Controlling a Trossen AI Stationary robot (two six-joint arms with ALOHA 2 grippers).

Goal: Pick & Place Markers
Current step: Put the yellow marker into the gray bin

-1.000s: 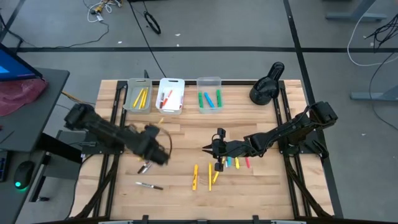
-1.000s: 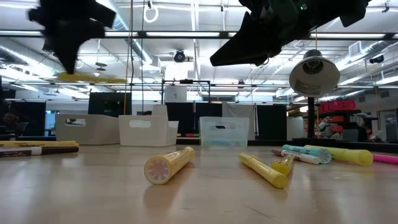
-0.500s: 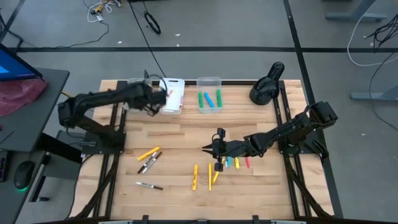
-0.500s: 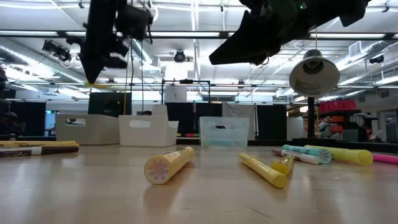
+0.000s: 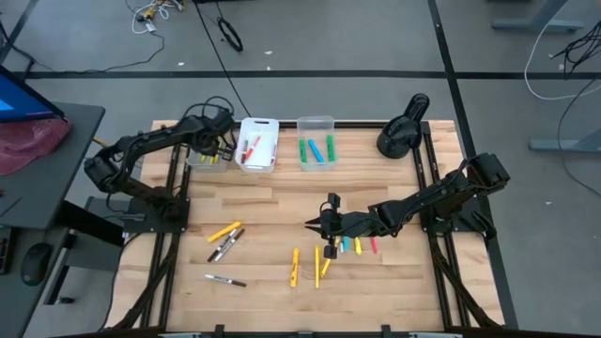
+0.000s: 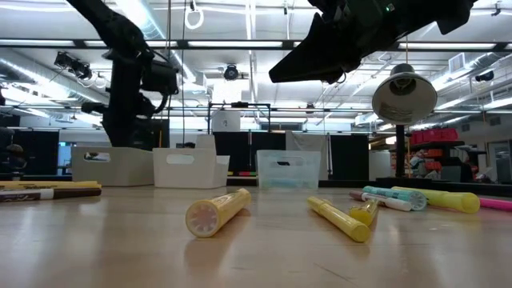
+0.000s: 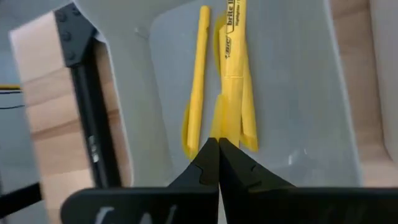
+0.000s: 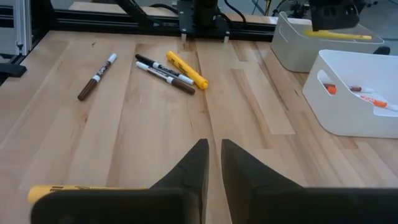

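The markers (image 5: 319,263) are being sorted by colour: yellows (image 7: 227,81) lie in the grey bin (image 5: 199,155) at the counter's (image 5: 282,197) far edge, reds in the white bin (image 5: 257,144), greens and blues in the clear bin (image 5: 315,139). The left pincer (image 5: 212,150) hangs over the grey bin, pressed together on a yellow marker. The right pincer (image 5: 329,225), nearly closed and empty, waits above the counter's middle beside loose markers.
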